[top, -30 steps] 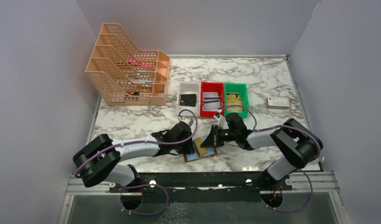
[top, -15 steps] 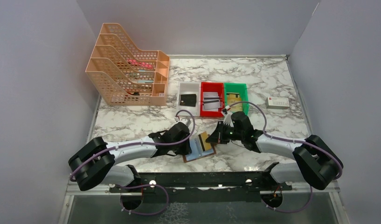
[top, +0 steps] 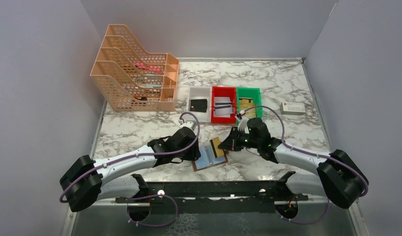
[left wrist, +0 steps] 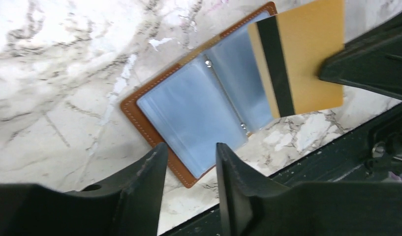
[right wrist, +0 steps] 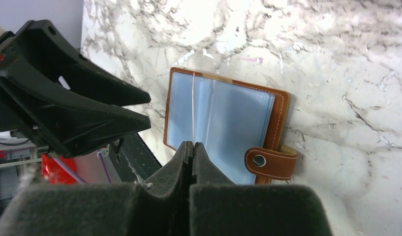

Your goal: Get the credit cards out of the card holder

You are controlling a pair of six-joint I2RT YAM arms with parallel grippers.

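Black-fingered and clamped tight, the right gripper pinches a gold-yellow plastic card with a black stripe. Its own wrist view shows the card edge-on as a thin pale line. The card sits tilted over the right-hand page of the brown leather-like card holder. Whether its striped end is inside a sleeve cannot be told.

The holder lies open and flat, its pale blue clear plastic sleeves facing up and its small brown snap tab folded out at one side. No writing can be read on the card or the sleeves.

The left gripper hovers just over the holder's opposite edge with its jaws apart and nothing between them.

The holder rests on the white marble-patterned table, near the black metal rail along the near edge. A strip of bare marble separates it from three small plastic bins in a row farther back:
- the white bin holds a black card
- the red bin holds pale striped cards
- the green bin holds gold ones

A small white box with a red mark lies to the right of the bins, its print too small to read. An orange mesh file rack stands at the back left.
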